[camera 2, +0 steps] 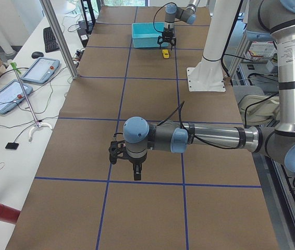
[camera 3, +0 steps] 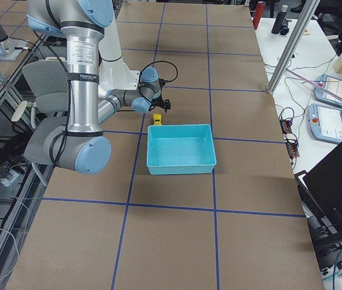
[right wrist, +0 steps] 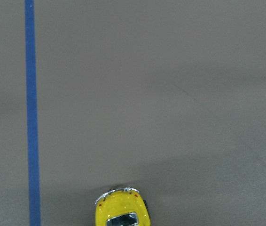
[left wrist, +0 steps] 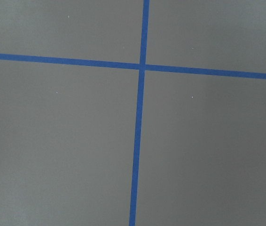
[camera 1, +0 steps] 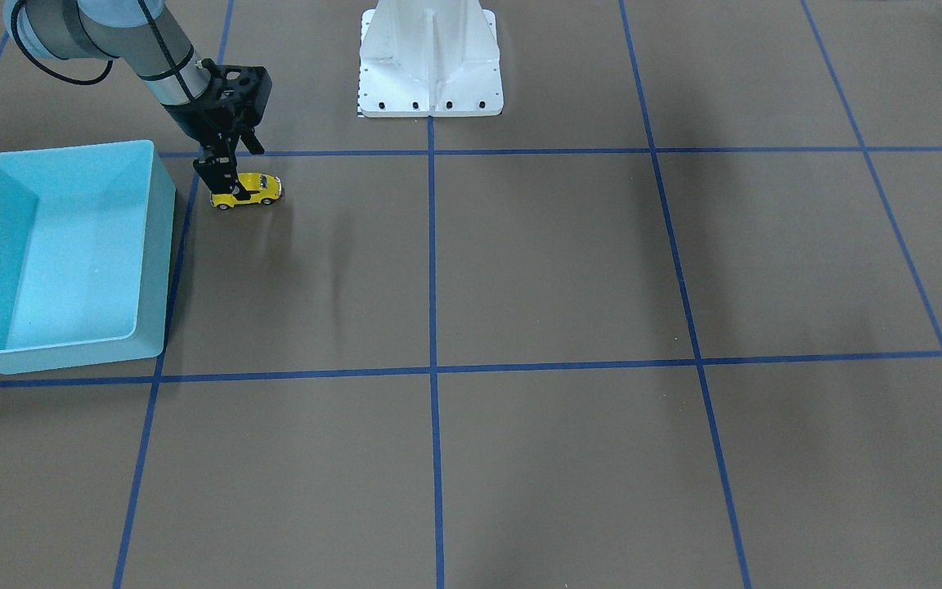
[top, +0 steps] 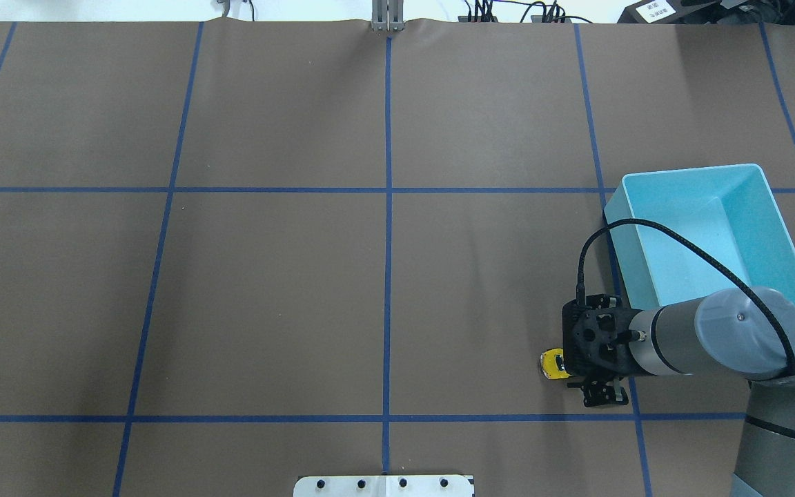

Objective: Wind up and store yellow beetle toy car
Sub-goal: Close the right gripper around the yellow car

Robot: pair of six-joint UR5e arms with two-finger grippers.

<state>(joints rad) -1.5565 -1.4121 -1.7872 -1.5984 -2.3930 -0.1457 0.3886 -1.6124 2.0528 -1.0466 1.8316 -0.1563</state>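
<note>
The yellow beetle toy car (camera 1: 254,190) stands on its wheels on the brown table, just beside the light blue bin (camera 1: 156,245). My right gripper (camera 1: 226,185) reaches straight down over one end of the car, and its fingers are wide open, not yet gripping the car. From overhead only the car's tip (top: 553,364) shows past the gripper body. The right wrist view shows the car's end (right wrist: 121,214) at the bottom edge. My left gripper (camera 2: 137,176) hangs above the table far from the car, seen only from the left side, and it is wide open.
The bin (top: 620,231) holds nothing and stands close to the right arm. The white robot base (camera 1: 430,61) is at the table's middle edge. Blue tape lines (left wrist: 140,117) cross the table.
</note>
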